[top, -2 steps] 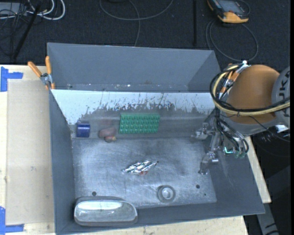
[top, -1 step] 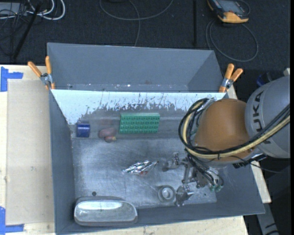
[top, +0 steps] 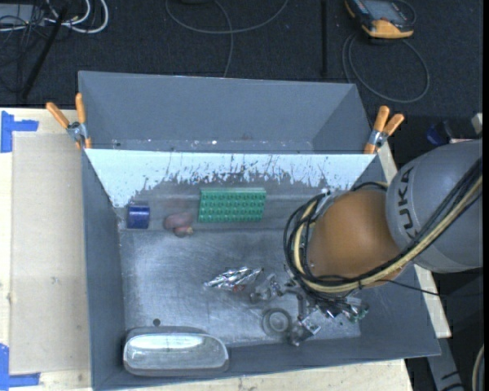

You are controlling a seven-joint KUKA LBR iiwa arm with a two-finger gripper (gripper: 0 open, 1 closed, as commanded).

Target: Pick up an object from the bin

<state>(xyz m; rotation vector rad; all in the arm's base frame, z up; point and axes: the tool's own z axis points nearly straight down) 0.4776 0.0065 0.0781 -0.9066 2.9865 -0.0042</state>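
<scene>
My gripper (top: 308, 320) is low over the bin floor at the front right, mostly hidden under the arm's orange cover. A small grey ring-shaped thing (top: 275, 322) lies just left of it, touching or nearly touching it. A crumpled silvery thing (top: 233, 278) lies a little further left and back, with small dark bits beside it.
A green studded plate (top: 232, 205) lies against the back wall. A pinkish lump (top: 179, 224) and a small blue block (top: 138, 216) lie to its left. A long whitish oval thing (top: 175, 351) rests in the front left corner. The arm covers the bin's right side.
</scene>
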